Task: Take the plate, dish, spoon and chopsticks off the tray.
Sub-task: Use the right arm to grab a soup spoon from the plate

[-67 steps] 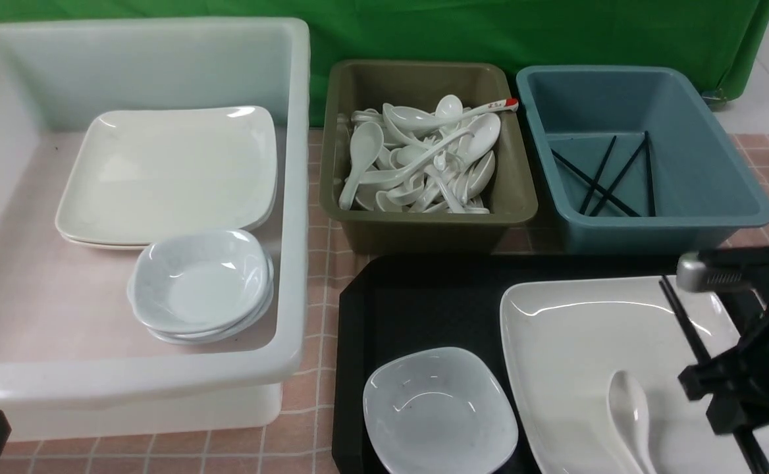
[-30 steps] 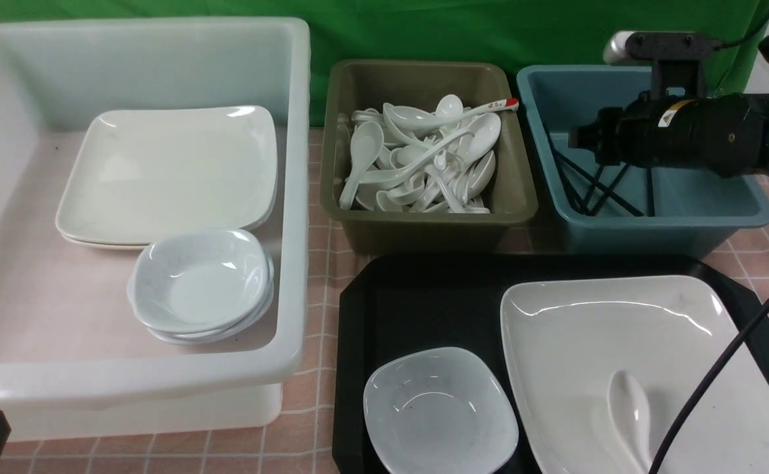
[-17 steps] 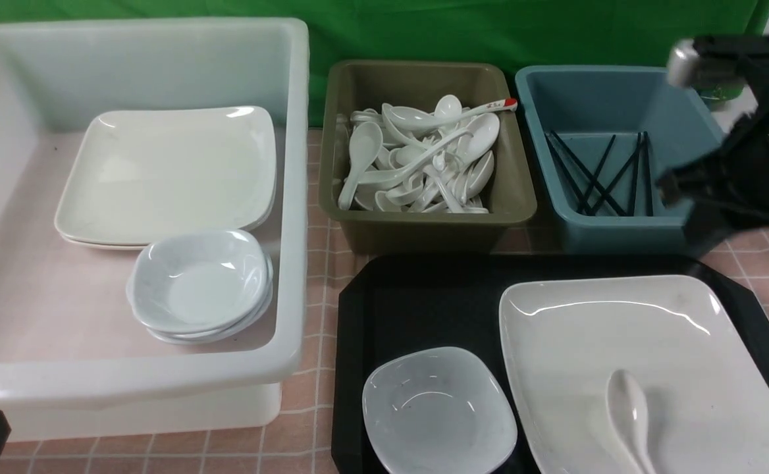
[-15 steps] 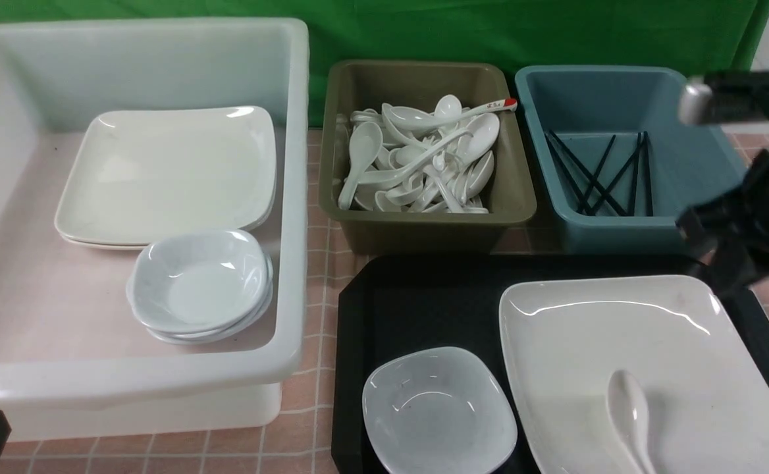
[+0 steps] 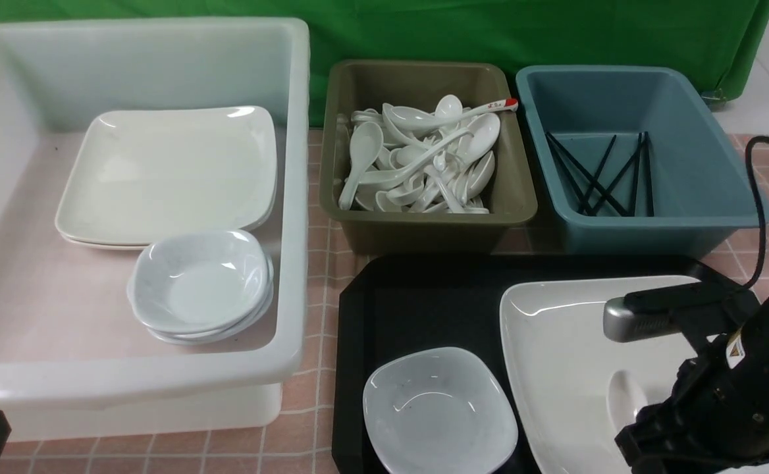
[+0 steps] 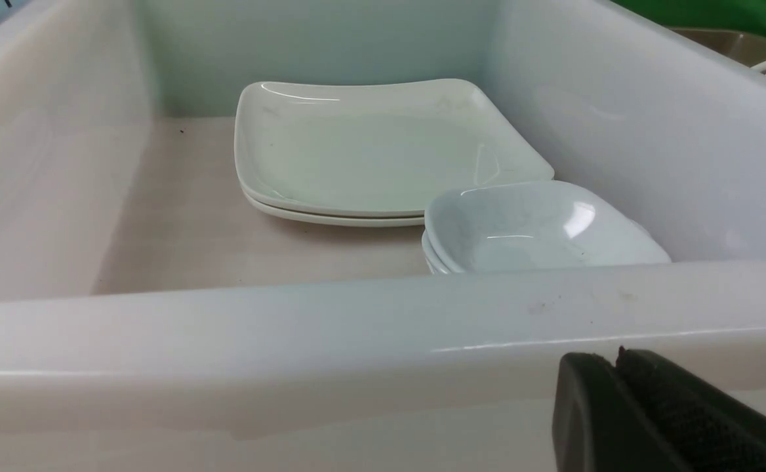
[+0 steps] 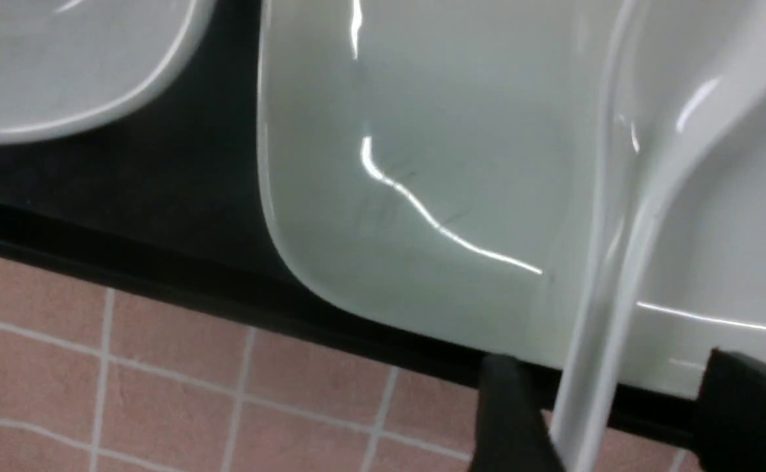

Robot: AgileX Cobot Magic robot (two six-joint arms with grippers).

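The black tray [image 5: 424, 296] holds the large cream plate [image 5: 556, 329] and, to its left, the small bluish dish [image 5: 440, 411]. On the plate lies the white spoon [image 5: 623, 398], partly hidden by my right arm [image 5: 727, 388]. In the right wrist view my right gripper [image 7: 612, 373] is open, with the spoon's handle [image 7: 596, 354] between its fingers at the plate's near rim [image 7: 422, 288]. Black chopsticks [image 5: 598, 174] lie in the blue tub. My left gripper [image 6: 619, 360] is shut and empty, outside the white tub's front wall.
A big white tub [image 5: 292, 197] on the left holds stacked plates [image 5: 167, 171] and dishes [image 5: 200, 283]. The olive tub [image 5: 424, 227] is full of white spoons. The blue tub [image 5: 687, 224] stands behind the tray. A black cable [image 5: 756, 184] loops at the right.
My right arm took the chopsticks from the plate to the blue tub, let them go there, then swung back down over the spoon with its jaws open. The left arm has not moved.
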